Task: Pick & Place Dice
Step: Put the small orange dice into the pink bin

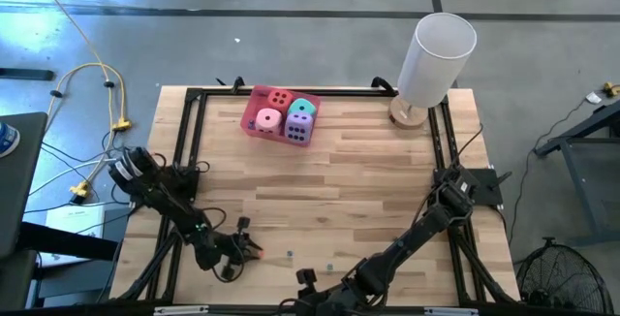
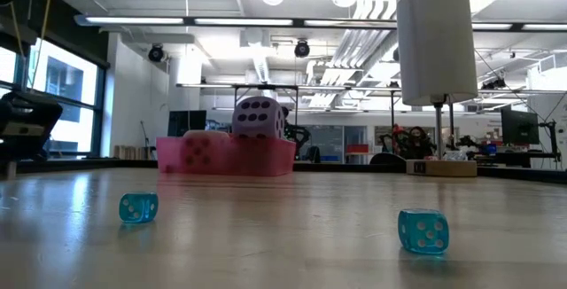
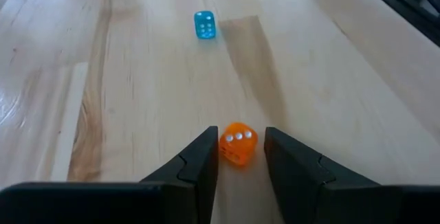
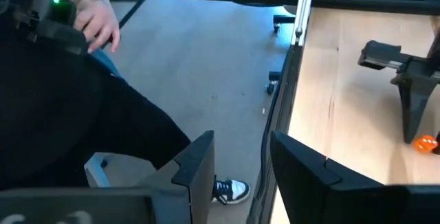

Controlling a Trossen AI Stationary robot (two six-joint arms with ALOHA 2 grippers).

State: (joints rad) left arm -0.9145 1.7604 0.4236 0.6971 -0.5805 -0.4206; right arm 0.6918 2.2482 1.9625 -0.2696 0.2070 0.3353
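I am working at a light wooden table (image 1: pixel 368 190) framed by black rails. Near its far right corner a tall white cylinder lamp (image 1: pixel 436 59) is standing on a round wooden base. Close to the far edge, left of the middle, a pink rectangular tray (image 1: pixel 254 122) is holding four soft cubes with dark pips: the red one (image 1: pixel 279 97), the teal one (image 1: pixel 303 108), the pink one (image 1: pixel 267 119) and the purple one (image 1: pixel 298 128).

My left gripper (image 1: pixel 254 251) is lying low near the near edge, toward the left corner. Its fingers (image 3: pixel 199 165) are standing a little apart, with a tiny translucent orange die (image 3: pixel 238 143) sitting between their tips, three white pips showing; I cannot tell whether they are touching it yet. A tiny translucent blue die (image 3: pixel 204 25) is resting on the bare wood farther ahead, and a second blue die (image 2: pixel 423 230) is lying apart from it, also near the near edge.

My right gripper (image 4: pixel 240 159) is waiting past the near edge, fingers apart around nothing, looking at the floor and a person's hand (image 4: pixel 96 18).
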